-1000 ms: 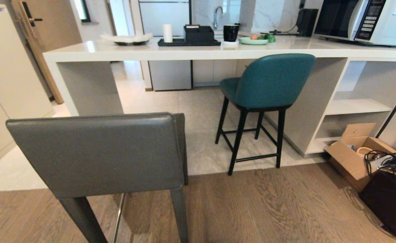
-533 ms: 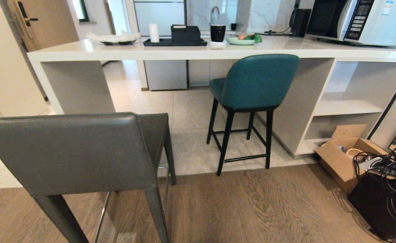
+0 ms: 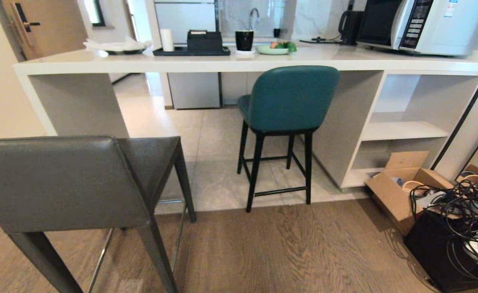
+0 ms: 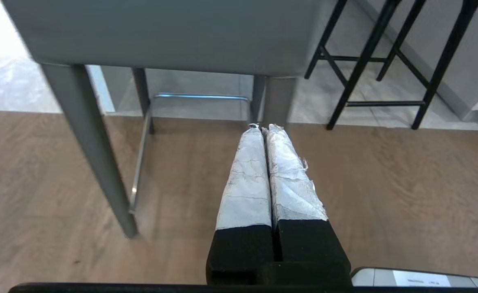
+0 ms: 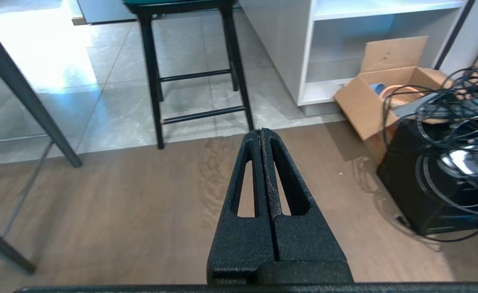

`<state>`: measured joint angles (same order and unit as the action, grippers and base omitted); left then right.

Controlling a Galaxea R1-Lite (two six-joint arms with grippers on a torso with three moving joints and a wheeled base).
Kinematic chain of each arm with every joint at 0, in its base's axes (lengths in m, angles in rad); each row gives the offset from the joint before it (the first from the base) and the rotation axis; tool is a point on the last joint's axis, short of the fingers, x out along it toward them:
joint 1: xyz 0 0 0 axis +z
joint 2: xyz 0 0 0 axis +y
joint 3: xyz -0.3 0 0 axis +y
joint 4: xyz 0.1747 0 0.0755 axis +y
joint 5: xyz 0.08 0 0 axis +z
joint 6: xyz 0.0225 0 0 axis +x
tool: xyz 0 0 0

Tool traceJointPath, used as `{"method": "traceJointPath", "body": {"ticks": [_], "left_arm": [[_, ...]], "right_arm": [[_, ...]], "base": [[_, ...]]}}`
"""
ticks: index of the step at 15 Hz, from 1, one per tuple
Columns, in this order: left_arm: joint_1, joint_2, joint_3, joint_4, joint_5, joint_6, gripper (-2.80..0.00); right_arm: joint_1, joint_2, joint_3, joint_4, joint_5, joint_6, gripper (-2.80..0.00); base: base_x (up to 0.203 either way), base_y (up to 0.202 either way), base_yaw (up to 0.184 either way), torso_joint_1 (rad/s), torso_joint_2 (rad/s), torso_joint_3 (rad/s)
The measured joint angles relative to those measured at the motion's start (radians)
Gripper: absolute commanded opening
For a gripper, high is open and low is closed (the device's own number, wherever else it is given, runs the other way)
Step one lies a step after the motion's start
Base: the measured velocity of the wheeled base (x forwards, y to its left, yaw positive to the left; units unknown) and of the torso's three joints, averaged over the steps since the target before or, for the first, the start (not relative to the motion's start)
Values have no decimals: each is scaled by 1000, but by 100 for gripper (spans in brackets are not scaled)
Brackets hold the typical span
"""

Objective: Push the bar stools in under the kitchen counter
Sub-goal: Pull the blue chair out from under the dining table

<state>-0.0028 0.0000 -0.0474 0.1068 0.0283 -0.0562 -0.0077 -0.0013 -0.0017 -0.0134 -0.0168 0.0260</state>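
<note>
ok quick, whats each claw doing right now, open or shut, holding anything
left claw: closed, holding nothing, low over the wood floor behind the grey stool.
right claw: closed, holding nothing, short of the teal stool.

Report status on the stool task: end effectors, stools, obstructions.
Left end effector and right end effector shut, empty. Grey stool out from kitchen counter; teal stool partly under. Cardboard box, cables at right.

1. My right gripper [image 5: 260, 131] is pinched together, holding nothing, over the wood floor [image 5: 149, 203].
2. Teal stool's black legs [image 5: 198, 77] stand just ahead on tile.
3. Cardboard box [image 5: 379, 85] and a tangle of cables [image 5: 450, 122] sit off to my right.
4. Grey stool leg [image 5: 23, 97] far left.
</note>
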Motion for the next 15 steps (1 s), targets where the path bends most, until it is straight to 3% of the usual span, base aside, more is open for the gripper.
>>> {"method": "traceJointPath", "body": {"ticks": [5,11,15], "left_arm": [[-1,0,0,0,0,-1,-280],[-1,0,0,-1,-1,-3,-280],[-1,0,0,0,-1,-2,-280]], "right_arm": [[0,0,0,0,-1,3,-280],[0,0,0,1,-1,3,-280],[0,0,0,1,-1,3,-280]], "base": [[0,-166,2,3,3,1],[0,0,0,0,0,0],[161,0,2,4,2,2]]}}
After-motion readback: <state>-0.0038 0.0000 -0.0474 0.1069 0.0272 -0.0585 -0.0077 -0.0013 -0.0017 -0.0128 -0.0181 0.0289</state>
